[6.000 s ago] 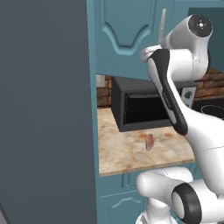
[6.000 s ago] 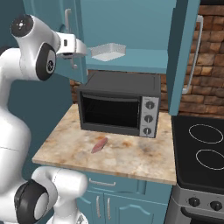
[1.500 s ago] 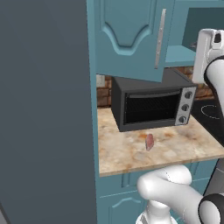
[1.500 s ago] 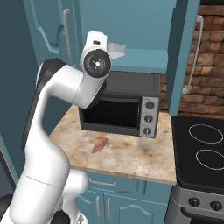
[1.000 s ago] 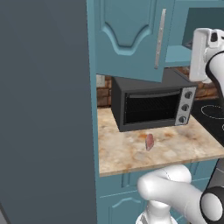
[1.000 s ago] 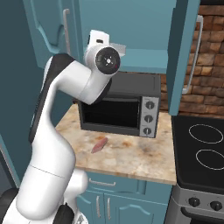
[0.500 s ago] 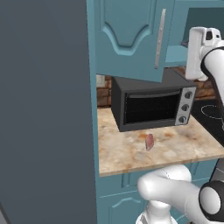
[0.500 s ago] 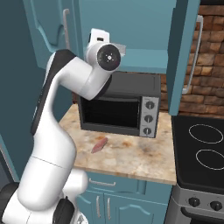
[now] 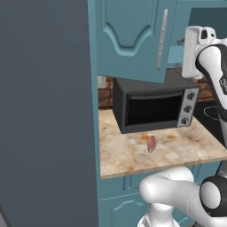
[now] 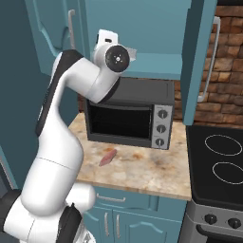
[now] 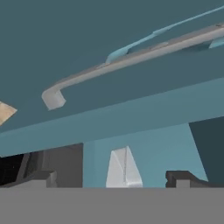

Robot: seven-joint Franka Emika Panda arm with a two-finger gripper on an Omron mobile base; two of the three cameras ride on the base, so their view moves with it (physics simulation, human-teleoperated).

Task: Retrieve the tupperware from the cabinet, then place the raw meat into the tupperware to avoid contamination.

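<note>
The teal upper cabinet (image 10: 156, 60) stands open above the microwave. On its shelf lies the tupperware (image 10: 132, 52), mostly hidden behind my wrist; in the hand view a pale white wedge of the tupperware (image 11: 124, 168) shows close ahead. My gripper (image 11: 113, 178) is open at shelf height, its dark fingertips (image 11: 42, 177) standing on either side of that wedge without touching it. In the left base view my hand (image 9: 193, 51) is just right of the open door. The raw meat (image 9: 151, 143), also (image 10: 108, 157), lies on the counter in front of the microwave.
A dark microwave (image 10: 130, 118) sits on the speckled counter (image 9: 128, 153) under the shelf. Open cabinet doors with silver bar handles (image 9: 163, 37) (image 10: 210, 61) flank my hand. A tall dark grey unit (image 9: 44, 111) stands left, a black stove (image 10: 218, 161) right.
My hand has moved a little leftward in the left base view, closer to the cabinet shelf. The jaws have stayed open. The meat has not moved.
</note>
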